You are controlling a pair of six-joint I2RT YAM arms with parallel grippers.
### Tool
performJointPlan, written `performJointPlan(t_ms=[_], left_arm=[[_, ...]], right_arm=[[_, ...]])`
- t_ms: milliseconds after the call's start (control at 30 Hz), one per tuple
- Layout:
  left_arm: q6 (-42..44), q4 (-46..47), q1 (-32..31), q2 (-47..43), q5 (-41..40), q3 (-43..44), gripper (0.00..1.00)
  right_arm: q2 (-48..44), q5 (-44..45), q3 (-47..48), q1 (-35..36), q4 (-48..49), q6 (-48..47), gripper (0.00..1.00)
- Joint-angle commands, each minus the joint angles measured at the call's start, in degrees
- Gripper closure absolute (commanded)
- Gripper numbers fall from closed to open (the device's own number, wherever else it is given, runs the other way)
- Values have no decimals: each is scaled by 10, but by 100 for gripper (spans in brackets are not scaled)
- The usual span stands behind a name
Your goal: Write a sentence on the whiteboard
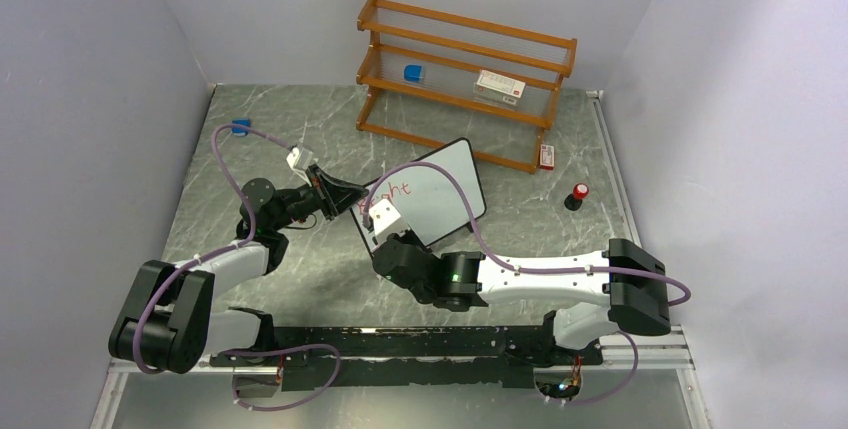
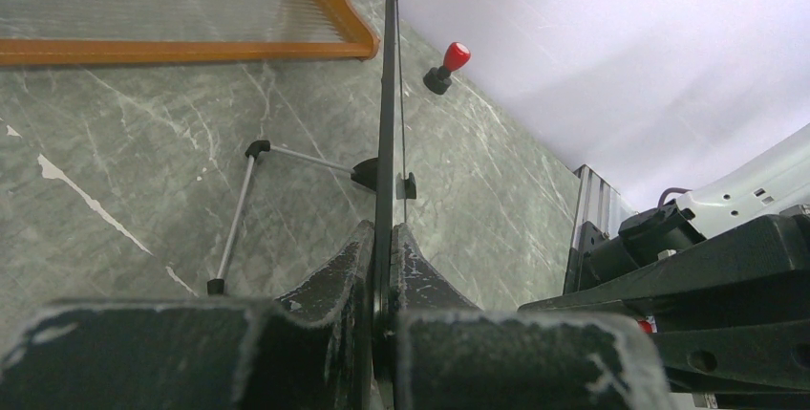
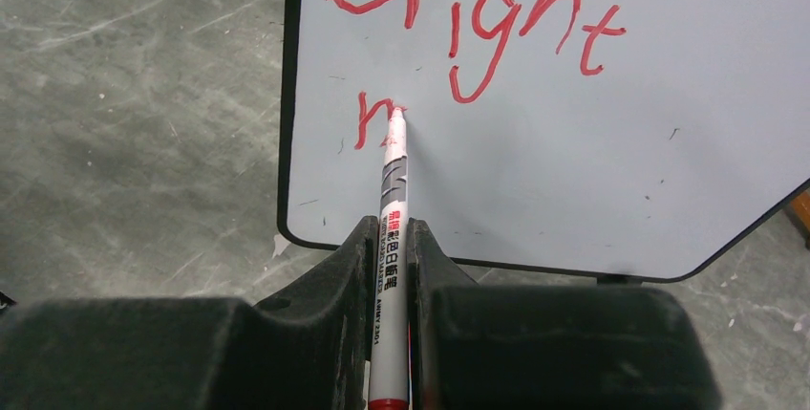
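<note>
Right gripper [image 3: 390, 238]: your fingers are shut tight on a marker [image 3: 393, 190], clamped around its lower barrel, with the tip pointing straight out ahead of them
Marker tip: it touches the whiteboard [image 3: 573, 161] just ahead of those fingers, on a short red stroke below a larger red word ending in "right"
Left gripper [image 2: 384, 238]: your fingers are pinched shut on the whiteboard's thin black edge, which runs straight out between them
Beyond the left fingers: a wire foot [image 2: 239, 219] lies on the table [image 2: 115, 171] to their left; further out are a small red-topped black piece [image 2: 447, 64] and a wooden shelf [image 2: 191, 47]
</note>
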Motion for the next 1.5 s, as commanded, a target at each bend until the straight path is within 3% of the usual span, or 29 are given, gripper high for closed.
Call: performJointPlan(t_ms=[0,833,1467], left_arm=[[11,18,-5,-10,15,12,95],[9,16,-7,-15,15,11,95],[14,5,-7,-18,12,14,95]], right_arm=[[-4,-8,1,-3,-1,7,100],[-10,32,-13,-18,-1,32,100],[-5,-19,-15,-19,-53,52,100]])
